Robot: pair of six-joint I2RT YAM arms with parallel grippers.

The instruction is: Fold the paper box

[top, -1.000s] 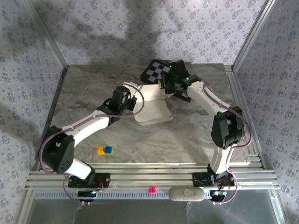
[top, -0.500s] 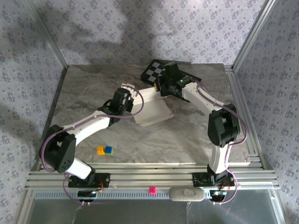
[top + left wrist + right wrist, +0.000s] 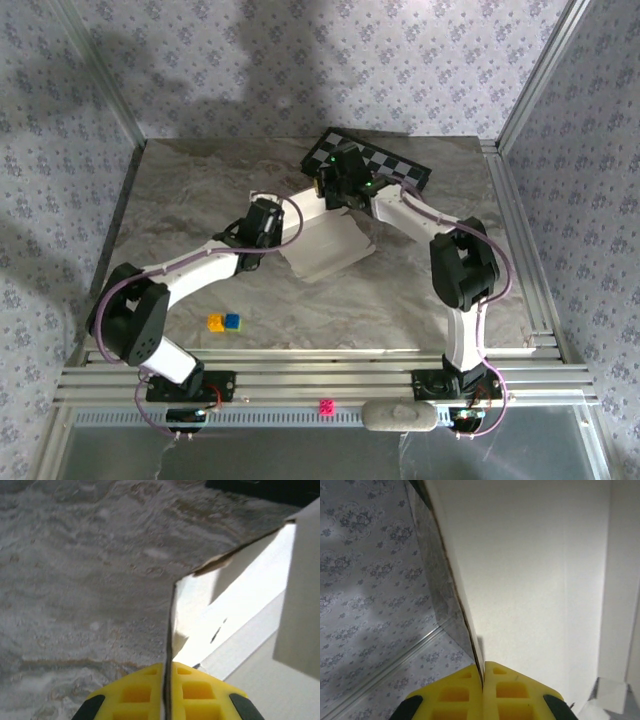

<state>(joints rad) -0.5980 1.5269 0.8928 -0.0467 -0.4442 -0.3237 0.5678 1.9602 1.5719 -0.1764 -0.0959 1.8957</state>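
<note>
The white paper box [image 3: 322, 240] lies mid-table as a half-raised creased sheet between both arms. My left gripper [image 3: 272, 214] is at its left edge; in the left wrist view the yellow fingers [image 3: 140, 690] are shut on a thin wall of the paper box [image 3: 235, 615], seen edge-on. My right gripper [image 3: 335, 190] is at its far edge; in the right wrist view the yellow fingers [image 3: 515, 690] are shut on the edge of a broad white panel of the paper box [image 3: 530, 570].
A black-and-white checkered board [image 3: 385, 165] lies at the back, just behind the right gripper. A yellow cube [image 3: 215, 322] and a blue cube [image 3: 232, 321] sit near the front left. Aluminium rails [image 3: 300, 375] run along the near edge.
The right gripper has swung left with the box's far edge, uncovering more of the checkered board. The box has turned slightly; the left gripper shifted a little left.
</note>
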